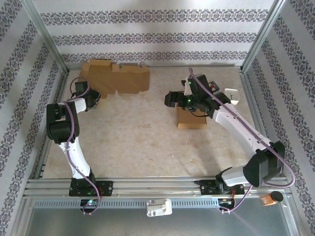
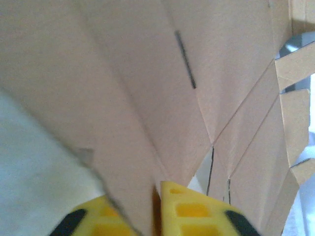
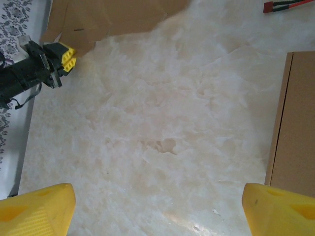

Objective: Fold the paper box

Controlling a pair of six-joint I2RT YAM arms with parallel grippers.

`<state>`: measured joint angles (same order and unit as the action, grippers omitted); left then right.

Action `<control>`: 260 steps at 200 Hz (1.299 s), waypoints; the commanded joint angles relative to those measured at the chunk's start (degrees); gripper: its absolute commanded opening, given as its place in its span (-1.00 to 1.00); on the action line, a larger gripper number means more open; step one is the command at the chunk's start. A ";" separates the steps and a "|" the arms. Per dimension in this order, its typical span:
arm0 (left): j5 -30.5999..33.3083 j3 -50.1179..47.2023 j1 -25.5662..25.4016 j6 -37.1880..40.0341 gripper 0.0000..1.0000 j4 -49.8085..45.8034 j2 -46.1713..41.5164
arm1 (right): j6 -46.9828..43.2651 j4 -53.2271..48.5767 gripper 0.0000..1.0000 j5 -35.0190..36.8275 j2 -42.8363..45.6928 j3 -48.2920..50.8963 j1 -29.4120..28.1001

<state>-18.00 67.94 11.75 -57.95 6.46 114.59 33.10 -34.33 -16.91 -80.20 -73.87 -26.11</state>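
The paper box (image 1: pixel 118 78) is an unfolded brown cardboard blank with flaps, standing partly raised at the back left of the table. My left gripper (image 1: pixel 96 98) is shut on its near left edge. In the left wrist view a cardboard panel (image 2: pixel 147 73) runs down between the yellow fingers (image 2: pixel 192 211), pinched by the left gripper (image 2: pixel 156 194). My right gripper (image 1: pixel 172 98) hovers right of centre over the table. Its yellow fingers (image 3: pixel 39 209) stand wide apart, the right gripper (image 3: pixel 157 196) open with only bare tabletop between them. From there the blank (image 3: pixel 113 17) and the left gripper (image 3: pixel 69 56) show at the upper left.
A closed brown box (image 1: pixel 191 118) lies under the right arm, and its side (image 3: pixel 295 128) is just right of the right fingers. A small white object (image 1: pixel 232 93) sits at the far right. Metal frame posts and patterned walls bound the table.
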 commanded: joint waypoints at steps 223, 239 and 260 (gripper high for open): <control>13.09 -12.09 -25.28 47.33 0.18 -33.07 -40.13 | -0.45 3.80 0.73 5.09 -3.28 3.31 -11.15; 7.00 -5.19 -22.83 52.93 0.17 -38.75 -31.83 | -1.26 3.23 0.73 4.60 -3.28 2.94 -11.12; -6.22 0.63 -17.89 53.06 0.17 -41.64 -22.08 | -2.22 2.52 0.73 4.84 -2.43 2.76 -11.22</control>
<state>-10.68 64.31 -10.68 -14.57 -24.14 83.85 32.99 -31.88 -12.91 -83.02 -71.07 -37.28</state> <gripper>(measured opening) 0.585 0.865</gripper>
